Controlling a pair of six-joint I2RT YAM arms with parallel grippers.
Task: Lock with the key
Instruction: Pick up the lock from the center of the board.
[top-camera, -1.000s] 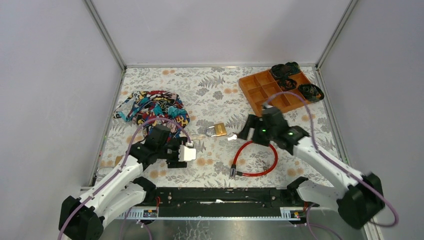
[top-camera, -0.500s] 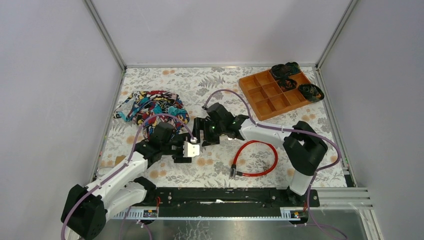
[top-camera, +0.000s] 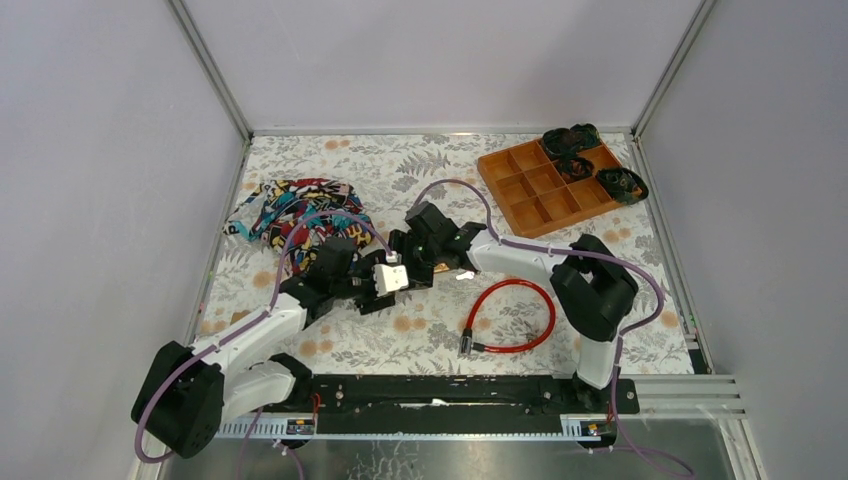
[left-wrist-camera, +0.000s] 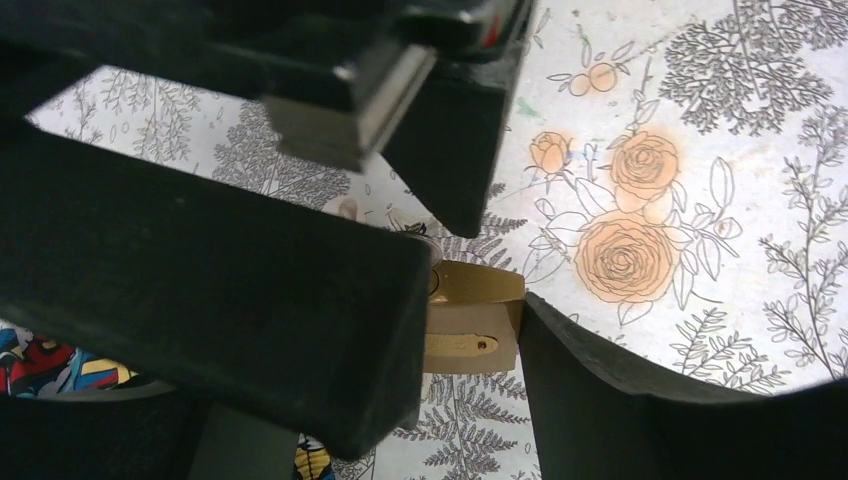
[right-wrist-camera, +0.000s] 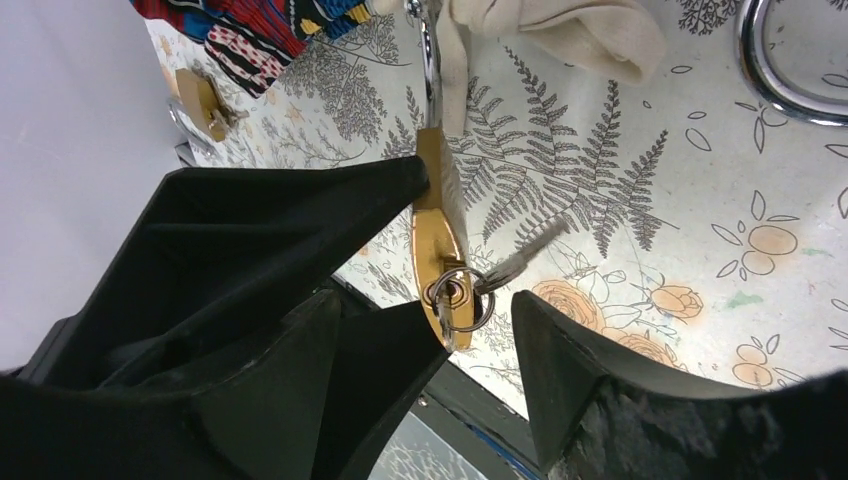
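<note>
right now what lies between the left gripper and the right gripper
A small brass padlock, key ring at its end, lies between left gripper and right gripper; both wrist views show it.

In the left wrist view a black finger (left-wrist-camera: 200, 300) hides part of the padlock (left-wrist-camera: 470, 325) and all of its shackle. From above, the padlock is lost where the left arm (top-camera: 260, 330) and right arm (top-camera: 520, 258) meet. In the right wrist view another padlock's chrome shackle (right-wrist-camera: 790, 60) is cut off at the frame's edge, and the key (right-wrist-camera: 525, 258) is blurred.
</note>
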